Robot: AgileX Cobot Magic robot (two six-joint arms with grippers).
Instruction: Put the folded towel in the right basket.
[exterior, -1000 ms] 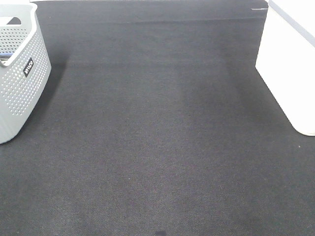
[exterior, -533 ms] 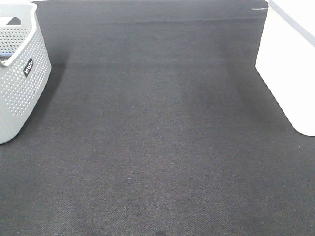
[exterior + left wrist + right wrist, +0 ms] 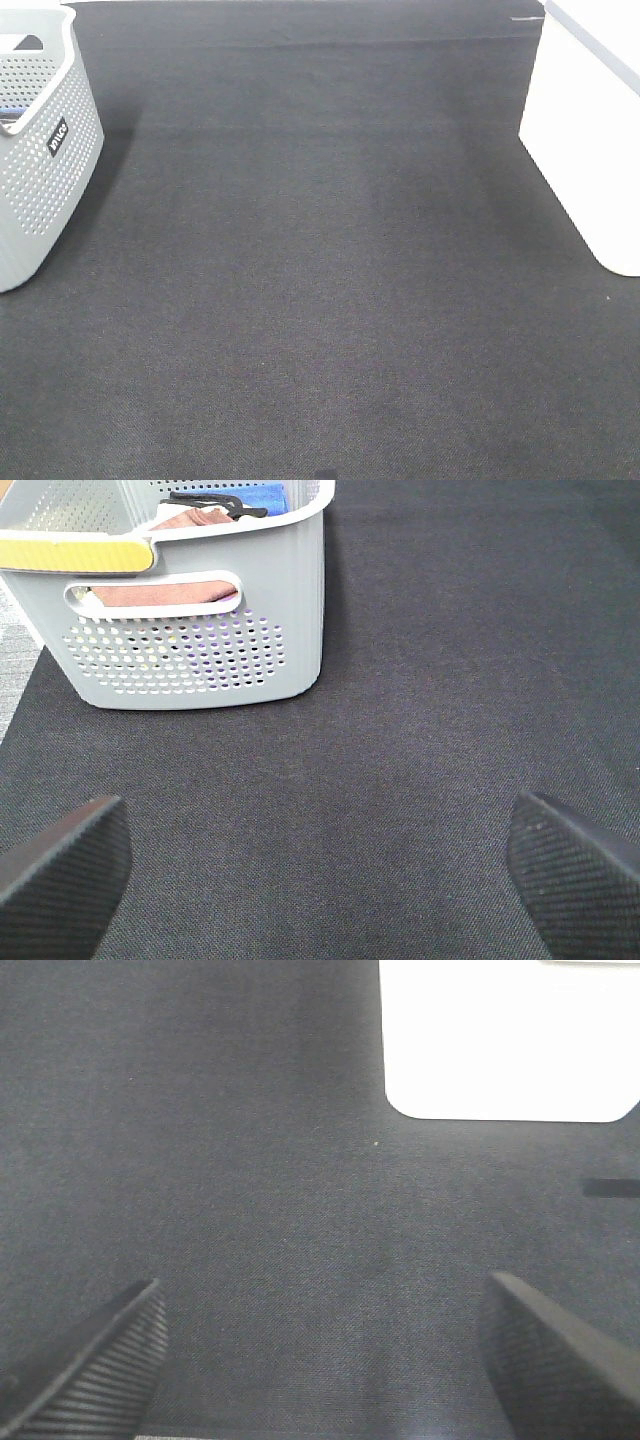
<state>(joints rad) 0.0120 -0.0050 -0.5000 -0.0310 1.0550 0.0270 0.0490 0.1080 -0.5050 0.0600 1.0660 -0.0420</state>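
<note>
The right basket (image 3: 590, 140), plain white, stands on the dark mat (image 3: 320, 280) at the right edge of the high view, and whether a folded towel lies in it cannot be told, since its inside is hidden. The grey basket (image 3: 190, 610) at the mat's left edge holds brownish cloth (image 3: 165, 592) and something blue (image 3: 262, 497). Both the left gripper (image 3: 320, 870) and right gripper (image 3: 320, 1360) hang over bare mat with fingers wide apart, holding nothing.
</note>
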